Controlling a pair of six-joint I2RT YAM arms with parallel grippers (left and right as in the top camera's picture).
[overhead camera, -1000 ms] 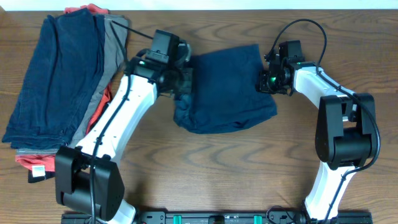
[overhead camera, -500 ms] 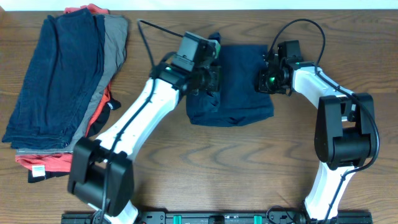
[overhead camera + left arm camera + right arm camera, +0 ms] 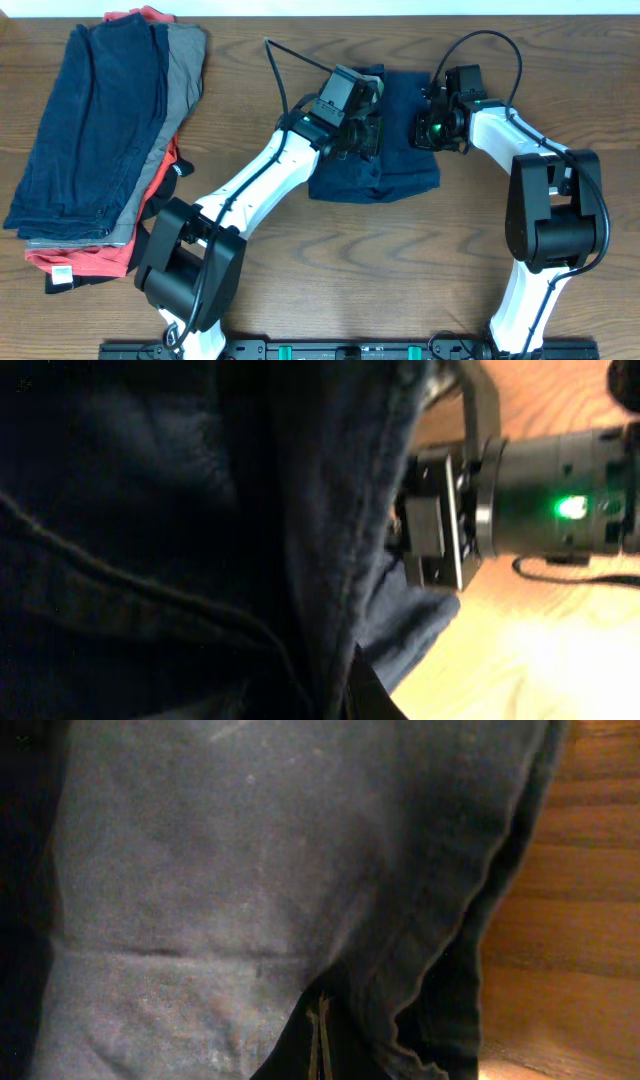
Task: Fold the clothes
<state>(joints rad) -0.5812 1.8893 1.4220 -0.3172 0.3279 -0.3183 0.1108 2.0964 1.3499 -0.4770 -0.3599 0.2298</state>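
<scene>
Along the near edge of the tabletop (image 3: 330,270) stand the two arm bases. Further back, right of centre, lie the navy shorts (image 3: 405,170), drawn into a narrow, half-doubled bundle. The left arm (image 3: 250,190) reaches slantwise across to them. The left jaws are pinched together on a fold of cloth held over the bundle's left half, and the right jaws are clamped on the right-hand edge close by. I judge this the middle of a fold, with the flap over the bundle but not yet laid flat. Next, the left side needs lowering so the edges meet, then release and smoothing. Off to the left, reaching to the far edge, sits a pile (image 3: 90,140) of clothes, navy over grey and red, well apart. The long left arm lies between bundle and pile.
</scene>
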